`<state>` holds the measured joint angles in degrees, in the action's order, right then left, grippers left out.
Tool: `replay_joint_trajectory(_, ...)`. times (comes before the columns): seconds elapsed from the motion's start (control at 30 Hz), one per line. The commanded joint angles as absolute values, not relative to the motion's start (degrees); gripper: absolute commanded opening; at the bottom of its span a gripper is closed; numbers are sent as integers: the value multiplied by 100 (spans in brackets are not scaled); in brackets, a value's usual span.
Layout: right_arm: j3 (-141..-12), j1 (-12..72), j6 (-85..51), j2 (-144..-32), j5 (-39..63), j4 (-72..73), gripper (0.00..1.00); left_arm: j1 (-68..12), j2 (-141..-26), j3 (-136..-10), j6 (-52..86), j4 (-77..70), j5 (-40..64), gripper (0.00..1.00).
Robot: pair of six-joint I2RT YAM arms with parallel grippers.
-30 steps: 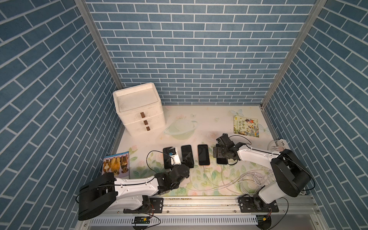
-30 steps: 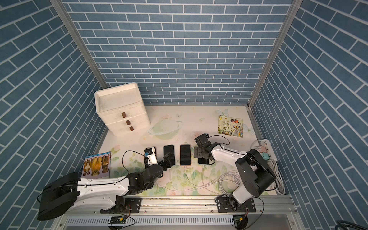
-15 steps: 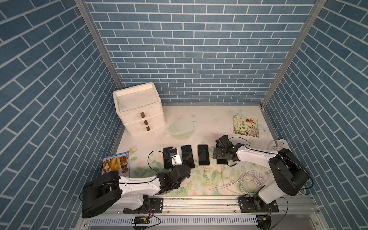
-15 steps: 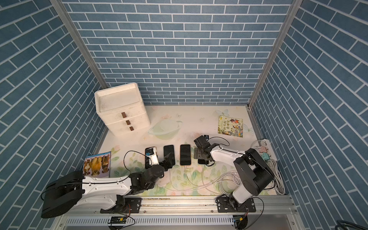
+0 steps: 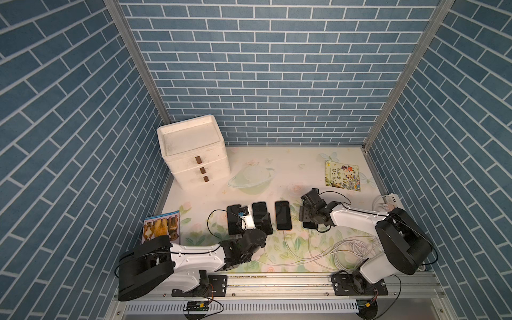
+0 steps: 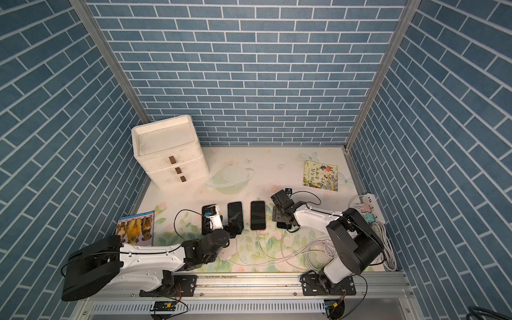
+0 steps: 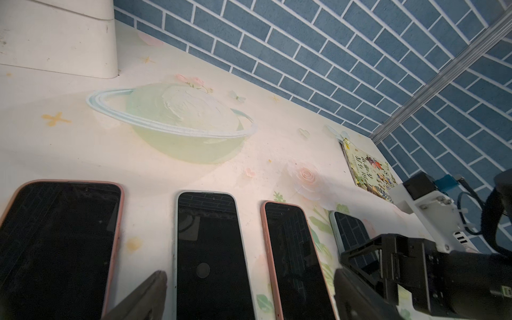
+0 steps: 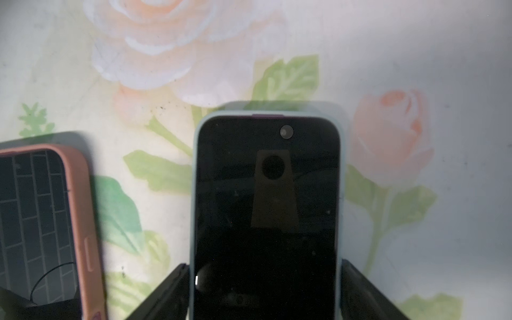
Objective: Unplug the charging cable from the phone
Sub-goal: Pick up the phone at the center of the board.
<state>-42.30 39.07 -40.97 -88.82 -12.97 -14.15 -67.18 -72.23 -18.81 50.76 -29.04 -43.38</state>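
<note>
The right gripper [image 8: 266, 277] straddles the black-screened phone in a pale blue case [image 8: 266, 207], a finger [image 8: 169, 293] hard by each long edge; whether they press cannot be told. That phone lies flat on the flowered mat, last in a row, just beside a pink-cased phone [image 8: 41, 221]. In both top views the gripper covers its far end, and a thin white charging cable [image 5: 309, 245] trails from beneath. The left gripper [image 7: 248, 273] gapes wide, empty, over the neighbouring phones. A white three-drawer box [image 5: 194, 149] stands well apart.
</note>
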Motion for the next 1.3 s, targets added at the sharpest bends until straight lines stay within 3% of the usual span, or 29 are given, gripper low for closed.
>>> replay_joint_trajectory(0.0, -4052, 3872, -4245, -8867, -1204, -1648, 78, -6763, -7333, -1779, 5051, -3184, -4246, 97)
replay_joint_trajectory(0.1, -3987, 3868, -4204, -8739, -1211, -1543, 71, -6765, -7381, -1639, 5039, -3564, -4179, 97)
replay_joint_trajectory(0.23, -4056, 3867, -4087, -8572, -1239, -1508, 50, -6767, -7433, -1454, 4933, -4212, -4088, 94)
replay_joint_trajectory(0.4, -4099, 3872, -4024, -8256, -1306, -1451, 31, -6788, -7626, -1320, 4698, -4979, -3885, 82)
replay_joint_trajectory(0.6, -4003, 3888, -3838, -7670, -1450, -1263, 25, -6995, -7962, -1128, 4441, -6059, -3797, 69)
replay_joint_trajectory(1.03, -3789, 3888, -3762, -7000, -1344, -885, 22, -7791, -10164, -1753, 3933, -8573, -3309, 59)
replay_joint_trajectory(1.27, -3739, 3897, -3745, -6687, -1235, -844, 21, -7887, -10986, -2357, 4124, -8916, -2807, 55)
